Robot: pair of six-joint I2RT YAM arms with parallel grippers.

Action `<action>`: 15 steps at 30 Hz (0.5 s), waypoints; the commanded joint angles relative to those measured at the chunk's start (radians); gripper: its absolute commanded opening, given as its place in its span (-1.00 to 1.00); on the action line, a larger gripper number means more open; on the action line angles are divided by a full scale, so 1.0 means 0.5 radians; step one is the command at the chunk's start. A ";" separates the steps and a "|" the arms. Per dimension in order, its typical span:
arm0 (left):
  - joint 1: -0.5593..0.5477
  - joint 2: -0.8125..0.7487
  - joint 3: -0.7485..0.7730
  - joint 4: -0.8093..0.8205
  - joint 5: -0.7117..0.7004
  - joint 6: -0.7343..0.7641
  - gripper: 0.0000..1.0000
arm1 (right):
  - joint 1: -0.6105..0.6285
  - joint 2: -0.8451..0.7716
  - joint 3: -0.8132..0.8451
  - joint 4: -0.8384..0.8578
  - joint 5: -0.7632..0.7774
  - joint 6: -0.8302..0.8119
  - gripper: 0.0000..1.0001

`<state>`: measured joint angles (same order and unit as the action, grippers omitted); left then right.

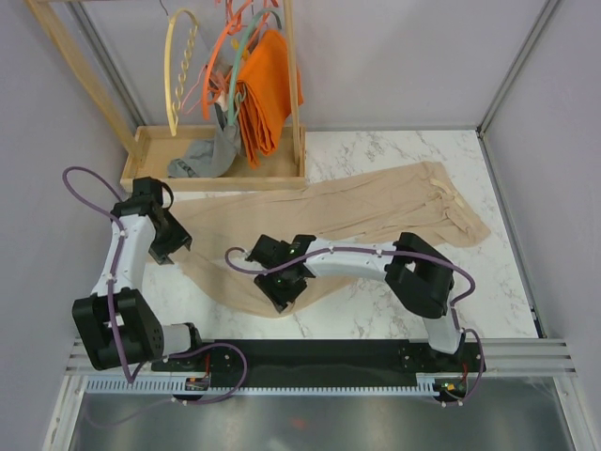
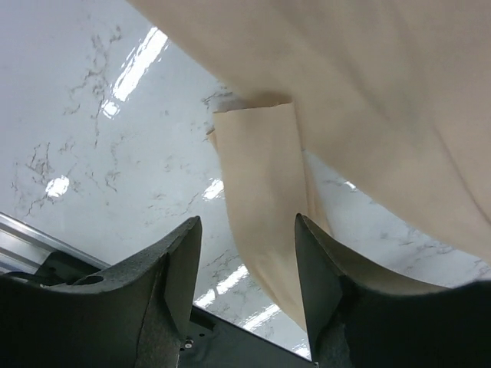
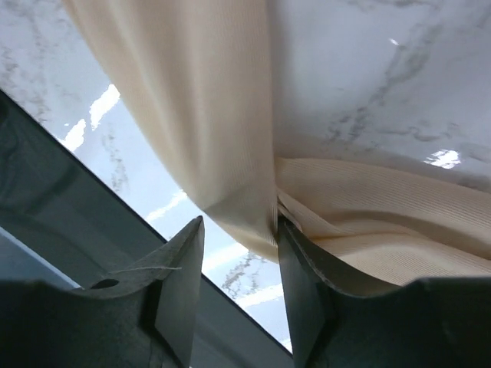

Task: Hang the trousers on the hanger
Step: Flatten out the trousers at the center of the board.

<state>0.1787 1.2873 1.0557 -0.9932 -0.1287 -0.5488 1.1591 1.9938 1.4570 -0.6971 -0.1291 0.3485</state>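
The beige trousers [image 1: 376, 211] lie flat across the marble table, waist at the right, legs running to the left and near. The pale yellow hanger [image 1: 181, 70] hangs on the wooden rack at the back left. My left gripper [image 1: 175, 241] is open at the trousers' left edge; in the left wrist view a folded leg end [image 2: 261, 176] lies between its open fingers [image 2: 184, 261]. My right gripper [image 1: 285, 285] is open over a bend in the near leg; in the right wrist view the fold [image 3: 230, 192] sits between the jaws, against the right finger [image 3: 303, 276].
A wooden rack with a tray base [image 1: 150, 174] stands at the back left. It holds orange hangers [image 1: 218, 66], a teal hanger [image 1: 246, 42], an orange cloth [image 1: 268, 89] and a grey garment [image 1: 202, 158]. A black rail [image 1: 319, 362] runs along the near edge.
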 commanded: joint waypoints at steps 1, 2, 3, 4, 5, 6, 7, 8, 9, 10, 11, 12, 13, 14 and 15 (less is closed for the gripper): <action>0.038 0.110 -0.108 -0.091 0.098 -0.050 0.18 | -0.210 -0.220 -0.018 0.005 0.022 0.021 0.06; 0.041 0.134 -0.126 -0.079 0.186 -0.050 0.18 | -0.268 -0.244 -0.024 -0.005 0.037 0.021 0.06; 0.041 0.156 -0.154 -0.069 0.232 -0.047 0.18 | -0.336 -0.293 -0.027 -0.023 0.062 0.030 0.07; 0.038 0.205 -0.160 -0.060 0.321 -0.050 0.18 | -0.491 -0.321 -0.033 -0.060 0.086 0.036 0.07; 0.038 0.226 -0.160 -0.057 0.346 -0.047 0.18 | -0.572 -0.343 -0.036 -0.081 0.111 0.045 0.08; 0.035 0.245 -0.154 -0.045 0.368 -0.053 0.19 | -0.658 -0.382 -0.045 -0.103 0.166 0.058 0.07; 0.032 0.269 -0.160 -0.026 0.386 -0.053 0.20 | -0.819 -0.401 -0.058 -0.130 0.178 0.076 0.08; 0.029 0.272 -0.160 -0.017 0.405 -0.068 0.22 | -0.897 -0.425 -0.070 -0.137 0.178 0.076 0.08; 0.029 0.279 -0.169 -0.002 0.405 -0.077 0.23 | -0.968 -0.429 -0.104 -0.140 0.200 0.082 0.08; 0.029 0.288 -0.197 0.038 0.414 -0.084 0.24 | -1.084 -0.432 -0.119 -0.158 0.246 0.094 0.11; 0.026 0.318 -0.212 0.066 0.447 -0.090 0.26 | -1.137 -0.423 -0.128 -0.170 0.295 0.125 0.12; 0.023 0.340 -0.243 0.093 0.457 -0.105 0.26 | -1.234 -0.401 -0.137 -0.179 0.304 0.131 0.13; 0.026 0.364 -0.258 0.103 0.463 -0.117 0.26 | -1.284 -0.389 -0.144 -0.219 0.380 0.171 0.13; 0.020 0.428 -0.271 0.115 0.463 -0.139 0.26 | -1.330 -0.383 -0.168 -0.232 0.402 0.180 0.13; 0.020 0.456 -0.295 0.124 0.460 -0.148 0.25 | -1.415 -0.383 -0.186 -0.229 0.405 0.187 0.12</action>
<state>0.1940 1.4654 0.9401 -0.9714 0.0605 -0.5762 0.4911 1.8000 1.3975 -0.7437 0.0170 0.4042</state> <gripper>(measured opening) 0.627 0.564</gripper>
